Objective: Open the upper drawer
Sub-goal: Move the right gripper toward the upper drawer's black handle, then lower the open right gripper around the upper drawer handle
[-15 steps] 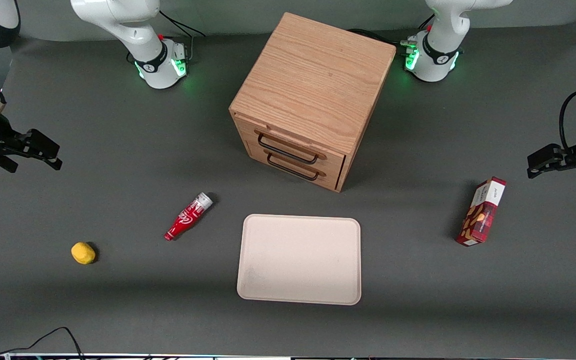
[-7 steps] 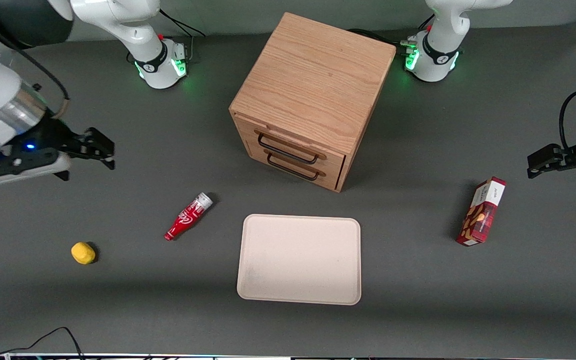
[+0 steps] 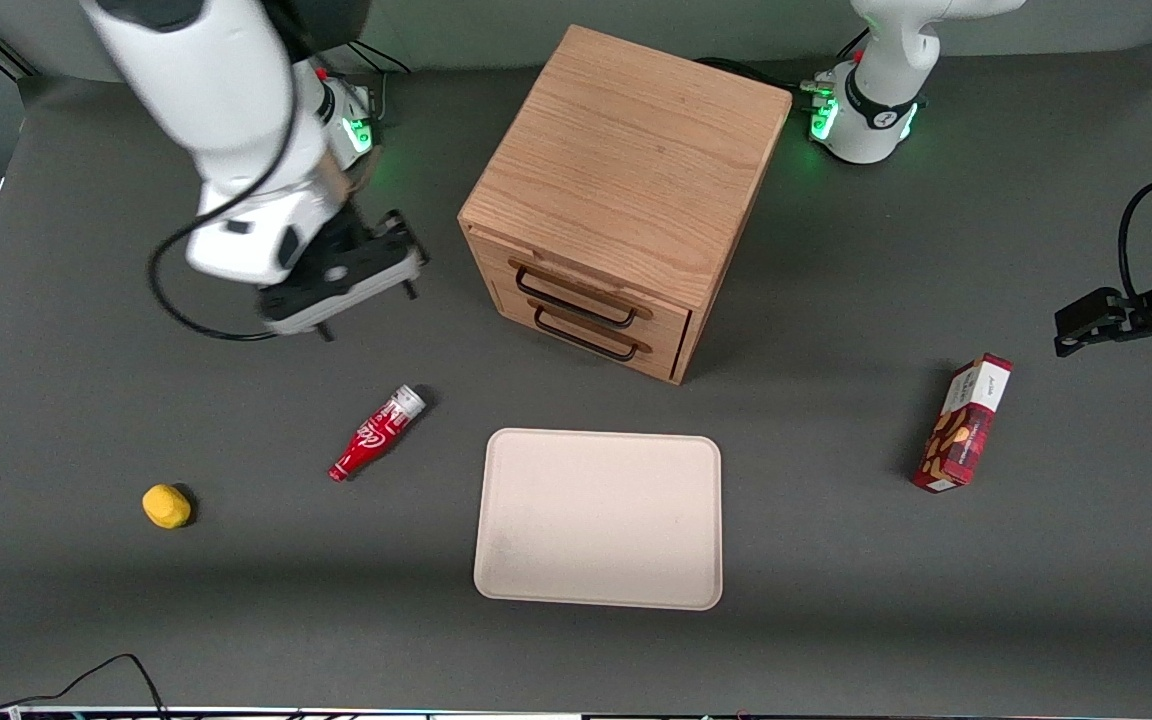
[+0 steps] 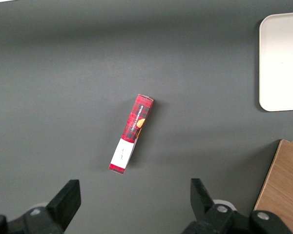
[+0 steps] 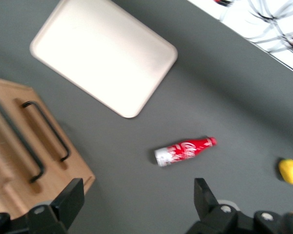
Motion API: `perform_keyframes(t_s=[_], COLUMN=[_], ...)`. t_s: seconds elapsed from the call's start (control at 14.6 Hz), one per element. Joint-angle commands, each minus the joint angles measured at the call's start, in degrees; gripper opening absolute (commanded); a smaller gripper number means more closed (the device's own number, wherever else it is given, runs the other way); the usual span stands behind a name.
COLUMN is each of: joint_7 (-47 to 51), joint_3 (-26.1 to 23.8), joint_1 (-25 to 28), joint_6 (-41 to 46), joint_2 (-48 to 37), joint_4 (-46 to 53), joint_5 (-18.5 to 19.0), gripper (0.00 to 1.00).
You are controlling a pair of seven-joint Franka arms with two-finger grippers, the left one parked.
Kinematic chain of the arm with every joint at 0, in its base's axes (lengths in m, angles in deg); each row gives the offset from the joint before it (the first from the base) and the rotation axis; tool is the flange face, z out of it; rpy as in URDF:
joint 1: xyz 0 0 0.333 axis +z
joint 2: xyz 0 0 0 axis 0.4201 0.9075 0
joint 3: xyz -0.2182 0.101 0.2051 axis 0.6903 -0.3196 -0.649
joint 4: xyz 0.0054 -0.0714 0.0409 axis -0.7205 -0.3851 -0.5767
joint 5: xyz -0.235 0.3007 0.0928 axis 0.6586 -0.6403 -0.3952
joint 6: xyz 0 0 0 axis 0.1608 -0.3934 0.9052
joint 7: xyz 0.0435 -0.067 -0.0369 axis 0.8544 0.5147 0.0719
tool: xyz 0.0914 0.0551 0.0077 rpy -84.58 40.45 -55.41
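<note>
Pincer (image 3: pixel 366 285) spread apart, empty, beside the cabinet (image 3: pixel 626 170). Upper drawer (image 3: pixel 576 290) shut. Risk: hooking the lower drawer (image 3: pixel 591 335) instead (handles sit close together).

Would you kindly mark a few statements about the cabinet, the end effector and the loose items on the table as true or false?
1. The upper drawer is shut, flush with the lower drawer. True.
2. The end effector grips the upper drawer's handle. False: it hangs open above the table beside the cabinet, toward the working arm's end, touching nothing.
3. The red bottle lies on its side on the table. True.
4. The tray holds the yellow object. False: the tray is bare; the yellow object sits on the table, apart from it.
5. The red box lies toward the parked arm's end. True.
</note>
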Motion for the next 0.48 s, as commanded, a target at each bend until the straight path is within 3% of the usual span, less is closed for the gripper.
perform_keyframes(t_s=[0.0, 0.21, 0.41], joint_7=[-0.1, -2.1, -6.6], joint_3=[0.0, -1.3, -1.6], joint_1=[2.4, 3.1, 2.9], joint_6=[1.3, 0.4, -2.3], joint_2=[4.9, 8.2, 11.1], joint_4=[5.2, 6.8, 6.9], joint_5=[0.1, -6.0, -14.5], gripper=[1.00, 1.00, 1.00])
